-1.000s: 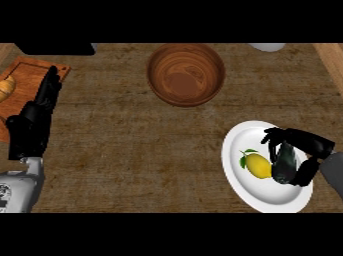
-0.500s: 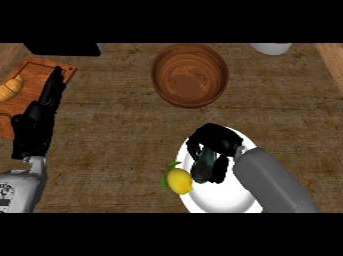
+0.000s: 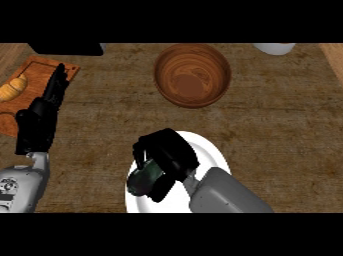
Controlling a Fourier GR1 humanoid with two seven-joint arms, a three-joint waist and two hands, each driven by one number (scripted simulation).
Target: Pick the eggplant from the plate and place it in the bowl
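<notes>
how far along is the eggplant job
Grasp looks done: the right robot hand is curled round the eggplant. In hand: the eggplant is over the plate, whether lifted I cannot tell. Left: carry it to the bowl, which holds nothing, and release.

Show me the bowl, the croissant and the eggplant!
bowl point(image 3: 192, 75), head view, on its bare wooden inside.
croissant point(image 3: 8, 90), head view, on its middle.
eggplant point(image 3: 139, 183), head view, on the dark green side that shows.
</notes>
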